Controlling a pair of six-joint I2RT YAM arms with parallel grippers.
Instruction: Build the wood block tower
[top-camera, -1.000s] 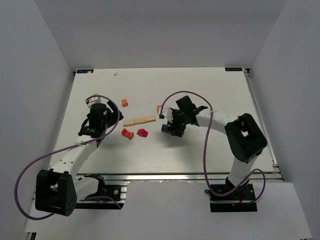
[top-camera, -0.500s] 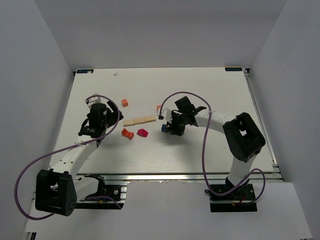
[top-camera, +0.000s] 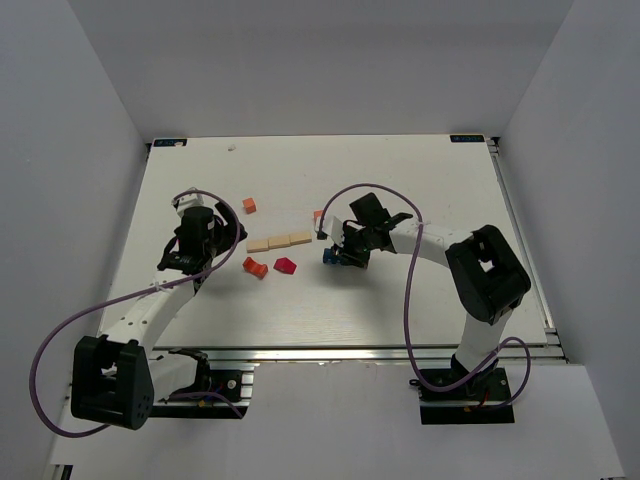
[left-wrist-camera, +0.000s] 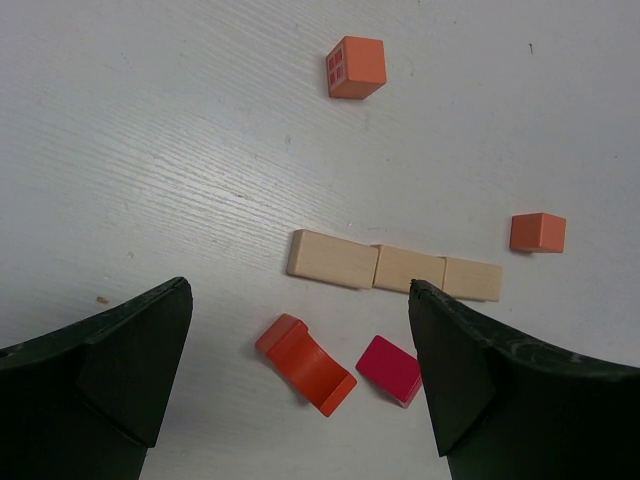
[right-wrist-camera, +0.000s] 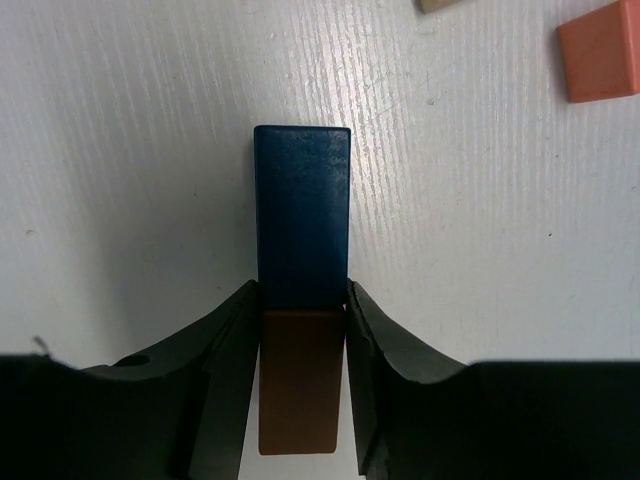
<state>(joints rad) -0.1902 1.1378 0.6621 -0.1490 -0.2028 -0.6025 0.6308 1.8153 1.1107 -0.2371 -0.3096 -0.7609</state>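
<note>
Right wrist view gives the step in hand: the right gripper (right-wrist-camera: 302, 295) has its two fingers pressed against the sides of the brown block (right-wrist-camera: 300, 385), their tips reaching the seam where the blue block (right-wrist-camera: 301, 215) butts end to end against it and runs out ahead of the tips onto the table (right-wrist-camera: 120, 120). I judge this to be the pickup of the next pieces for the second layer. The wood block tower (left-wrist-camera: 390, 267) is so far only its base, three pale tan blocks laid end to end in a straight, flat row with nothing on top. It lies just ahead of the left gripper (left-wrist-camera: 298, 290), which hovers with its fingers spread wide apart and nothing between them. Nearer those fingers than the row sit a curved orange-red block (left-wrist-camera: 305, 362) and a crimson block (left-wrist-camera: 390, 370), side by side but not touching. An orange cube (left-wrist-camera: 355, 67) lies well beyond the row, and a small orange block (left-wrist-camera: 538, 232) sits off the row's far end. The next move likely calls for a clean lift without dragging the blue block askew, then a carry toward the row and a level, centred placement. The blocks are tiny, so a slight tilt could nudge the base apart.
</note>
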